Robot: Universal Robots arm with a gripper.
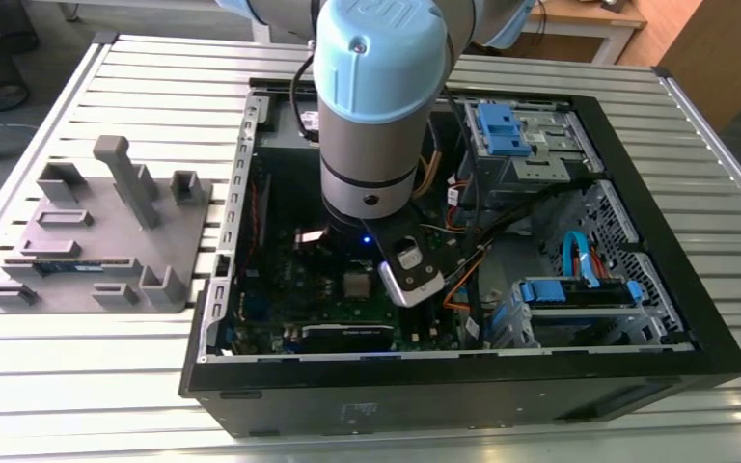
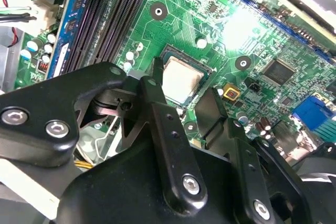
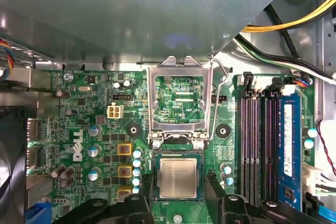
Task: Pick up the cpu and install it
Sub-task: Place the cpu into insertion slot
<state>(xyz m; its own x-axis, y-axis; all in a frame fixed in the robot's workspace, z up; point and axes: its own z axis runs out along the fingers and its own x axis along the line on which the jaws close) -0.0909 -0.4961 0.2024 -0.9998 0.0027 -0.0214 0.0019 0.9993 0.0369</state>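
Exterior view is showing the arm [image 1: 377, 106] reaching into an open computer case [image 1: 474, 405] lying on a slatted aluminium table [image 1: 74, 386], a fixture tray [image 1: 197, 241] resting at the exterior view's left and a wooden desk [image 1: 602, 19] standing beyond. In the first wrist view the cpu [image 3: 178, 178] is sitting in its socket [image 3: 178, 155] beside the raised load frame [image 3: 152, 103], the gripper [image 3: 179, 182] holding its 2 fingers [image 3: 147, 187] spread on either side, gripping nothing.

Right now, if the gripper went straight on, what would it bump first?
Likely the cpu, lying between the gripper's fingers; depth is unclear, so the fingers may meet the board first.
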